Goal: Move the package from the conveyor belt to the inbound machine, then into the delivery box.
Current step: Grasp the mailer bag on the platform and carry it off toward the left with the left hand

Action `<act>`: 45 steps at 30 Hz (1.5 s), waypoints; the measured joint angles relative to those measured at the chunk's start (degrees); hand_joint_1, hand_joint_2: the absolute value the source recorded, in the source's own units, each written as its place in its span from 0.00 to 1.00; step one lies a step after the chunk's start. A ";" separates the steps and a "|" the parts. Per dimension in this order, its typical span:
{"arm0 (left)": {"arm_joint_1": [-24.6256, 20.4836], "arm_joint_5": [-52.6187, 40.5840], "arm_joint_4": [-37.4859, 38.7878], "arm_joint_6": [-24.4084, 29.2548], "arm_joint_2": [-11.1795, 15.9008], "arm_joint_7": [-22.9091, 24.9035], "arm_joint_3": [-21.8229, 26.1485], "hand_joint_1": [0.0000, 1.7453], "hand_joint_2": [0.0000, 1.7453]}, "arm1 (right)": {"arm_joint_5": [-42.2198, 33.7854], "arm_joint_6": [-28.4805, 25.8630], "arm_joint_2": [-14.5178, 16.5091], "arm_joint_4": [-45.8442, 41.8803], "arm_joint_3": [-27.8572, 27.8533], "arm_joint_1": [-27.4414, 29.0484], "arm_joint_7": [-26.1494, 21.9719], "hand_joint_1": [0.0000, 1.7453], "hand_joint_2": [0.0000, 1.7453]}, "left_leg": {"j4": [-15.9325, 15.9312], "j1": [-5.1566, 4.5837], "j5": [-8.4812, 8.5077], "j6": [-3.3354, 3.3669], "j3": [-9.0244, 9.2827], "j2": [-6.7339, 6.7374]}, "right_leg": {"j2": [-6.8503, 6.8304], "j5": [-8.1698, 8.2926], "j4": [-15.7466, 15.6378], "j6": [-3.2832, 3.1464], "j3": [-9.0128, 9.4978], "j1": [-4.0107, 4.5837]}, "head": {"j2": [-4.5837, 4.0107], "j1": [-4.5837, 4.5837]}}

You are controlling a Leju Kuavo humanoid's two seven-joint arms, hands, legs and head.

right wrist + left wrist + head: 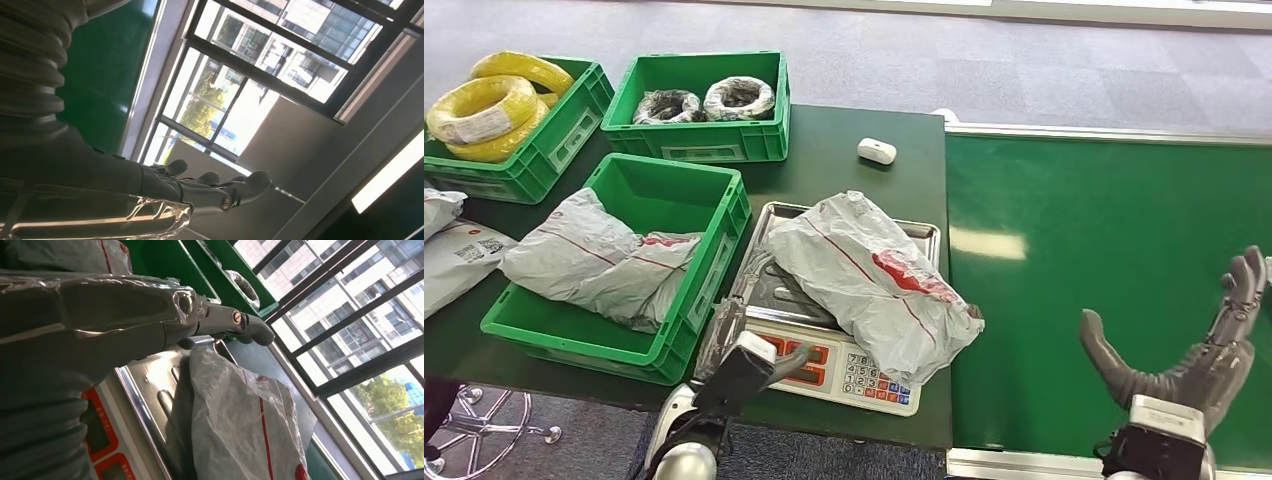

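- While its fingers stretch out flat and hold nothing, the left hand [749,290] lies along the near-left edge of the shiny steel weighing pan [782,215], its fingertips just beside the crumpled grey plastic package with red stripes [874,275]; whether they touch it cannot be told.
- From the left wrist, the left hand [150,315] shows a glossy clear wrap over its grey cover, and the package [240,425] is a wrinkled, soft mound.
- Over the smooth green conveyor belt [1104,250], the right hand [1199,350] is raised with thumb and dark fingers spread wide, palm bare.
- In the right wrist view, the right hand [200,187] has fingers loosely extended, touching nothing.
- That package rests on the pan of the white scale with a red-framed display and numbered keypad [864,378], hanging over its near-right corner.
- Left of the scale, a green ribbed plastic crate [714,235] holds another grey plastic bag [594,260].
- Farther back on the dark green tabletop [844,125] stand a green crate with two wrapped cable coils [699,145] and one with yellow coils [564,140].
- A small white rounded device [876,151] lies behind the scale.
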 joint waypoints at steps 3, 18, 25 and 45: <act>-4.19 -0.34 4.01 0.03 -1.28 1.39 -2.10 0.00 1.00 | -2.98 0.33 0.19 -1.24 -1.69 5.95 -0.94 0.00 1.00 | 0.00 -0.01 -0.01 0.01 -0.06 0.05 | 0.03 0.01 0.00 0.00 -0.02 -0.02 | 0.00 0.00; -16.06 7.04 22.68 -0.07 -4.65 6.29 -9.78 0.00 1.00 | -4.96 -2.06 0.51 0.48 2.44 8.54 -0.93 0.00 1.00 | -0.01 0.00 0.00 0.00 -0.01 0.14 | 0.08 0.03 0.02 -0.03 -0.02 -0.01 | 0.00 -0.01; -18.72 6.90 33.42 0.84 -6.37 7.37 -10.90 0.04 1.00 | -5.27 -3.00 1.34 1.38 4.24 7.32 -1.09 0.00 1.00 | -0.01 -0.01 0.00 0.00 -0.01 0.17 | 0.08 0.04 0.02 -0.02 0.00 -0.02 | 0.00 -0.01; -20.46 4.92 40.20 3.91 -7.57 5.58 -9.80 0.55 1.00 | -3.41 -1.46 5.15 1.55 3.38 6.65 -1.04 0.00 1.00 | -0.05 -0.01 0.00 0.00 0.74 0.17 | 0.08 0.02 0.01 -0.02 0.75 -0.01 | 0.00 -0.01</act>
